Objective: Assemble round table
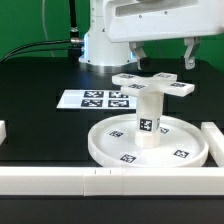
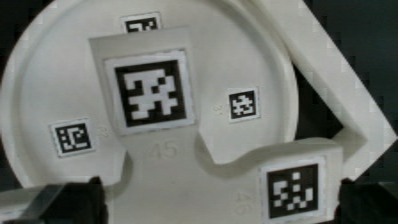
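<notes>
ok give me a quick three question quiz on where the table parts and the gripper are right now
1. True or false: the leg lies on its side outside the round disc.
2. What sits on top of the leg? A the round disc, B the cross-shaped foot, C nothing.
3. In one word: is the gripper above the foot open or shut?

Key
1. False: it stands upright in the middle of the disc.
2. B.
3. Open: the fingers are apart with nothing between them.
</notes>
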Robot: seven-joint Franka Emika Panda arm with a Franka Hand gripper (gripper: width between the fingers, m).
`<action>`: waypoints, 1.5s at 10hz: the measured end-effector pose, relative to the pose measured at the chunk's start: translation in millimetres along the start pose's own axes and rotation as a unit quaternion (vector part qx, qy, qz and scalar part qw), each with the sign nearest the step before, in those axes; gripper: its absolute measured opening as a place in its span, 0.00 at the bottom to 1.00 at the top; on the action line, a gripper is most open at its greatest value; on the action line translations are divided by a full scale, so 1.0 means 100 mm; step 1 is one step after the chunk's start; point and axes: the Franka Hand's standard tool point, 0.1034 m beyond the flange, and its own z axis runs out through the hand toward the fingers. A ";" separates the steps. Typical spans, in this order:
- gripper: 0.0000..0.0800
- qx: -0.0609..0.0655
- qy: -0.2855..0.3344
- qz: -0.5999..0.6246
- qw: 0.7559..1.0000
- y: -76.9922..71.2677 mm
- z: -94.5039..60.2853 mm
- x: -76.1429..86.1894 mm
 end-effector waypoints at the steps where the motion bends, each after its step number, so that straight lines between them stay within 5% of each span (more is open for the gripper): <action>1: 0.81 0.000 0.000 -0.035 0.999 0.00 0.00 0.00; 4: 0.81 -0.006 0.002 -0.189 0.982 -0.02 -0.02 0.02; 8: 0.81 -0.032 -0.021 -0.433 0.900 -0.15 -0.03 0.02; 12: 0.81 -0.029 -0.026 -0.547 0.836 -0.14 -0.02 0.03; 15: 0.81 -0.033 -0.031 -0.689 0.723 -0.12 -0.02 0.06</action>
